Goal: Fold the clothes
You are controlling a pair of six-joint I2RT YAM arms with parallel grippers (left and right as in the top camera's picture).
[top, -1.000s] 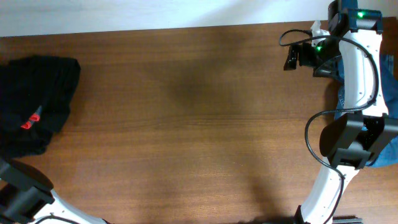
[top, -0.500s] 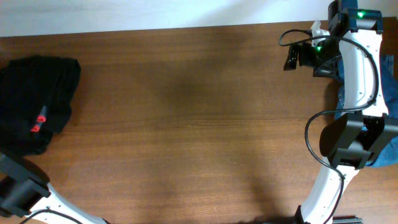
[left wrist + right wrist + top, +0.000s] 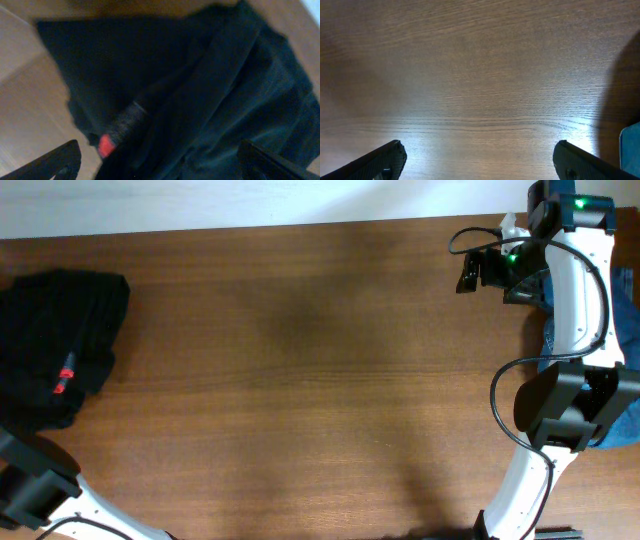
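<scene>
The clothes (image 3: pixel 55 330), black trousers, lie bunched in a heap at the table's far left edge. A bit of the red stripe (image 3: pixel 66 375) shows on the heap's near side. In the left wrist view the dark fabric (image 3: pixel 200 85) fills the frame, and the grey waistband with its red end (image 3: pixel 106 146) runs diagonally. My left gripper (image 3: pixel 159 152) hangs open above the heap, its fingers wide apart with nothing held. My right gripper (image 3: pixel 470 272) is at the far right back, open over bare wood (image 3: pixel 479 150).
A blue denim garment (image 3: pixel 625 330) lies at the table's right edge under the right arm; a corner of it shows in the right wrist view (image 3: pixel 631 150). The left arm's links (image 3: pixel 35 480) sit at the front left corner. Brown wooden tabletop (image 3: pixel 320 380) spans the middle.
My left gripper has opened and let go of the trousers. The red-striped waistband shifted slightly right and down as the heap settled. The right arm has not moved.
</scene>
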